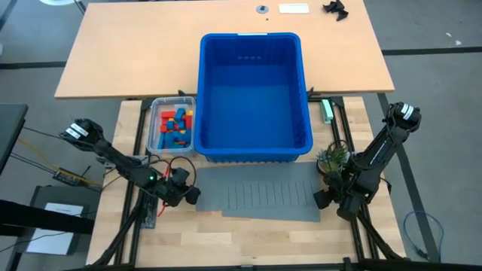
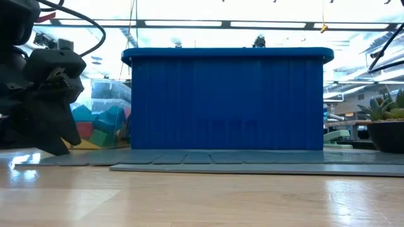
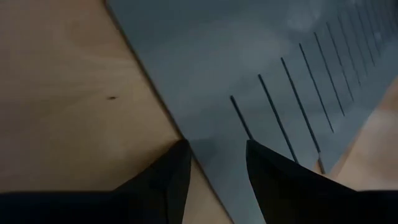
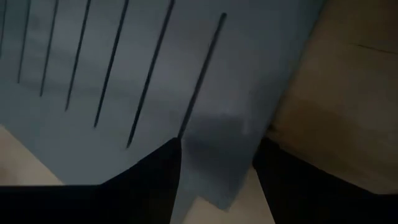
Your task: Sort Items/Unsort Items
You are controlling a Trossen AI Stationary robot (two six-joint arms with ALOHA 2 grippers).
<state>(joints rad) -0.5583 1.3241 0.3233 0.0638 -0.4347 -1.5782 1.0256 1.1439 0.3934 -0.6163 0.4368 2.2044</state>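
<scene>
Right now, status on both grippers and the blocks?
Left gripper and right gripper open, low over the grey slotted divider sheet's opposite ends. Toy blocks in small clear container beside empty blue bin.

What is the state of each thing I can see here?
Blue bin: upright, nothing inside.
Blocks: heaped in small clear tray, left of bin.
Divider sheets: flat in front of bin.
Left gripper: open, over sheet's edge.
Right gripper: open, over sheet's other end.
</scene>
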